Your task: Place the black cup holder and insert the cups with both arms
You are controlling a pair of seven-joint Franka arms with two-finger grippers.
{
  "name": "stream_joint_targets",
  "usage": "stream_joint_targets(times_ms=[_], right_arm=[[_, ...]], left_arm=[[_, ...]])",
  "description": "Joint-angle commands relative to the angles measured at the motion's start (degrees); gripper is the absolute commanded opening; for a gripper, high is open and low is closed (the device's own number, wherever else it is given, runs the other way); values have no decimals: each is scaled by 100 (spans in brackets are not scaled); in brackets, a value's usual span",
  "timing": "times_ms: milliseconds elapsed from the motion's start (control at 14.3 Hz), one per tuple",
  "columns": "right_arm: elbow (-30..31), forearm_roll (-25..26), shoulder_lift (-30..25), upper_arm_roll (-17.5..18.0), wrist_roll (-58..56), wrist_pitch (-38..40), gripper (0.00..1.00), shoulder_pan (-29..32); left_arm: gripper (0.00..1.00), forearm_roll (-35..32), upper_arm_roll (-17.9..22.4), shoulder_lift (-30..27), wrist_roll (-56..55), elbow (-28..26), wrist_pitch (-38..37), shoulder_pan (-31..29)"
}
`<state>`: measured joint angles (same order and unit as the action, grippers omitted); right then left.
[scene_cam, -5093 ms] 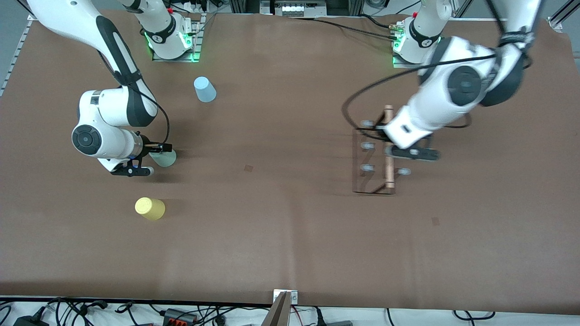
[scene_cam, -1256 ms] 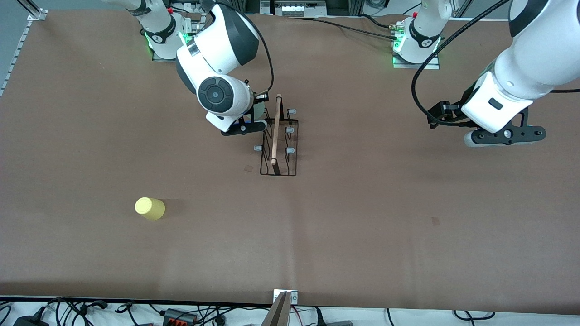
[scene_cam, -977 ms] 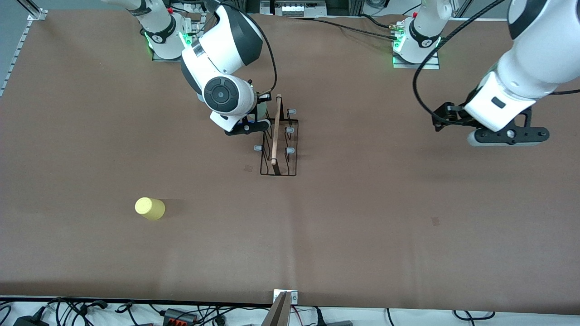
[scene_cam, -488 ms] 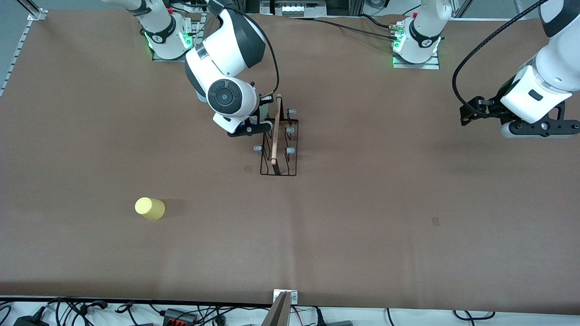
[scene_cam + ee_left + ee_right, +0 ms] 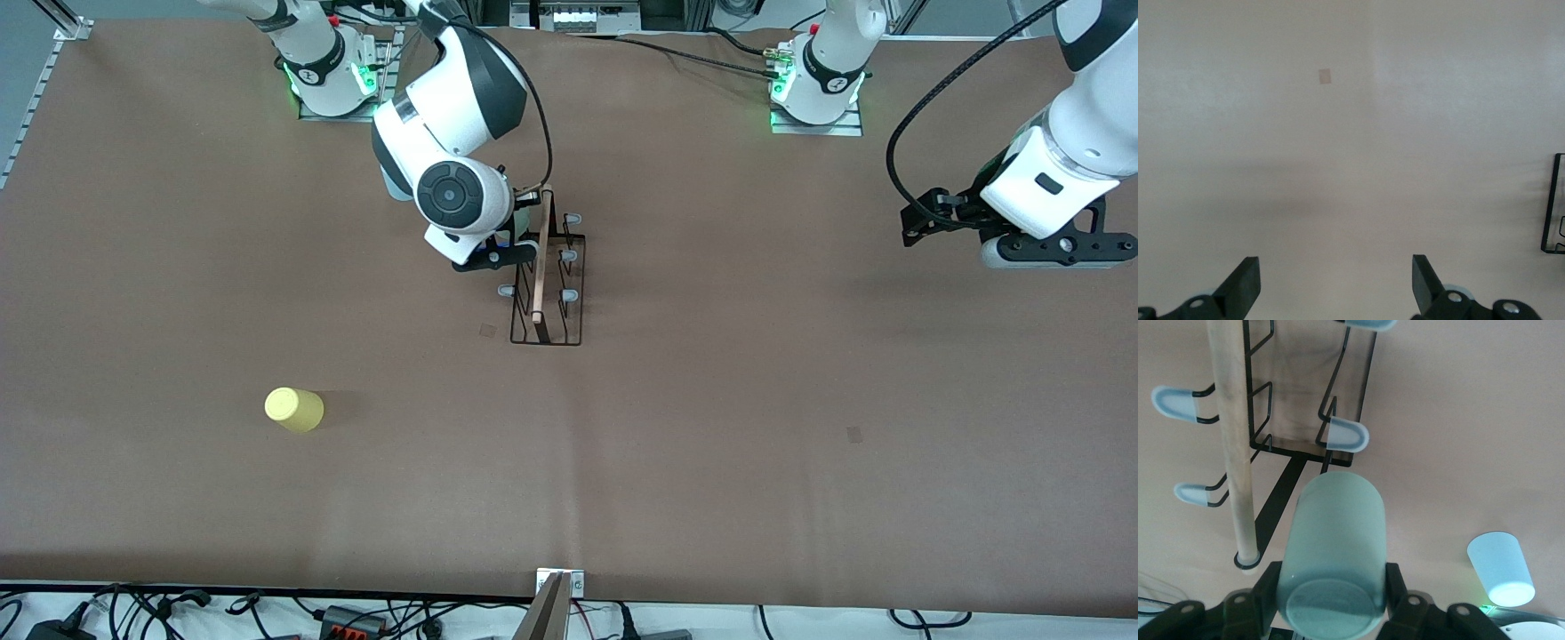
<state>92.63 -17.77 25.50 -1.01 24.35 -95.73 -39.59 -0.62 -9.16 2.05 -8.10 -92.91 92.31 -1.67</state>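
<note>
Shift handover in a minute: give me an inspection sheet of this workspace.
Surface: brown table cover, a few small marks.
Job's things: black cup holder upright mid-table; mint green cup in the right gripper; yellow cup upside down, nearer the front camera; light blue cup upside down on the table near the right arm's base.
Clutter: nothing seen.
Grippers: right gripper shut on the mint cup, beside the holder's pegs; left gripper open, empty, over bare table at its own end.
Cables: black cables loop along the left arm.
Surroundings: cords and plugs below the table's front edge.

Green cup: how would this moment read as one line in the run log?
right gripper: shut on green cup, at rack peg | left gripper: open, waiting over bare table | yellow cup, blue cup: on table
</note>
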Motion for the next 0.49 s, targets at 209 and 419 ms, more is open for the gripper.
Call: stream_joint_targets(times_ms=[209,419], right_arm=[[10,80,218,-58,8,-174,24,-92],[18,80,262,-58,17,-253,25,-127]], left_arm=[[100,106,-323,-82,142,-86,51,35],[100,97,-525,-73,151,-95,42,71]])
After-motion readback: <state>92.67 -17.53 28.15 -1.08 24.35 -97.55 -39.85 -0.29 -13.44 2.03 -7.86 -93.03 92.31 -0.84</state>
